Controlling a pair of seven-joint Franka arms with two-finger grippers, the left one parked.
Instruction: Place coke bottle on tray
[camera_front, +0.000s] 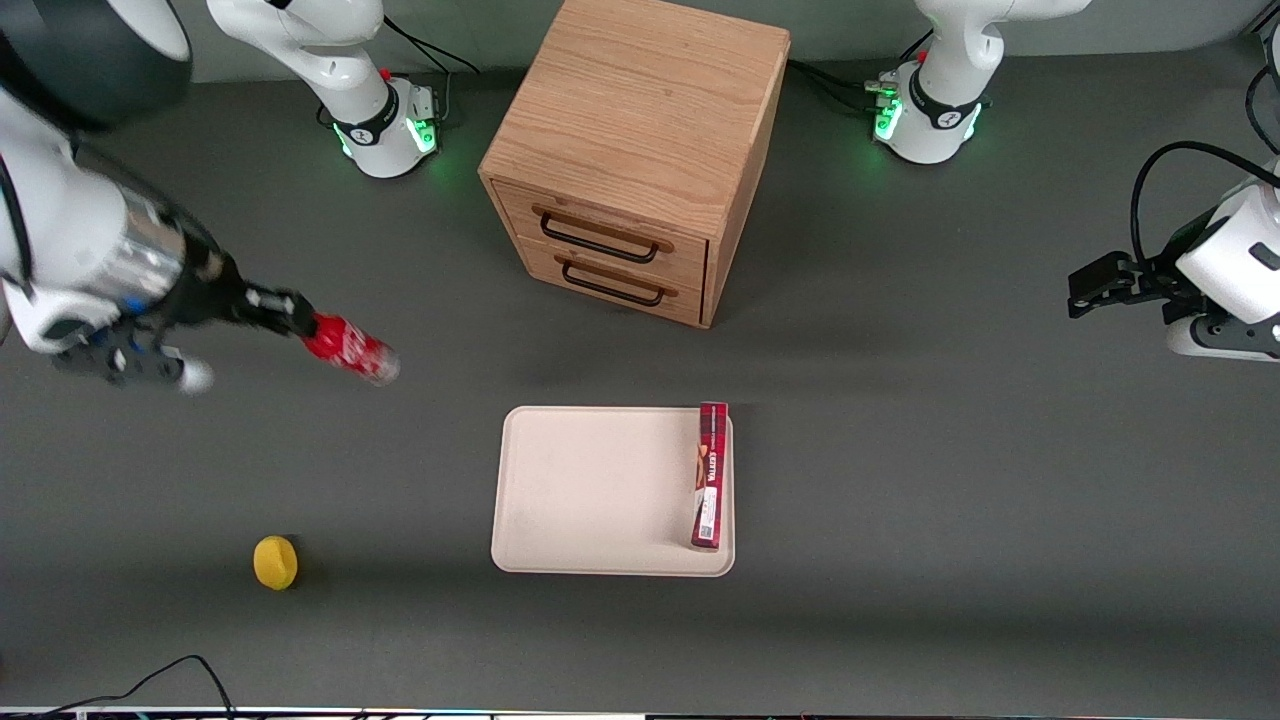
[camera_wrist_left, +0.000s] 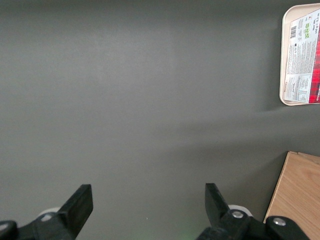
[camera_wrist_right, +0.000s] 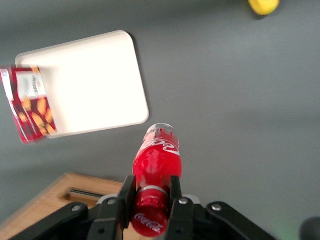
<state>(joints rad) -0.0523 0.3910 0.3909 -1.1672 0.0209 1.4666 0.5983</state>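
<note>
Gripping the red, white-lettered coke bottle (camera_wrist_right: 155, 172) by its neck, end effector (camera_wrist_right: 149, 197) aloft.

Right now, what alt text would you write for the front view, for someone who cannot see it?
The working arm's tool holds a small red coke bottle by its cap end above the dark table, toward the working arm's end. A cream tray at the table's middle carries a long red box along one edge, with a wooden drawer cabinet farther from the camera and a yellow object nearer.

A robotics lab. White arms are bolted by their bases (camera_front: 385, 130) to a bare grey surface (camera_front: 900, 450), cables trail, and a lone wooden drawer cabinet (camera_front: 635, 150) stands as a prop.
</note>
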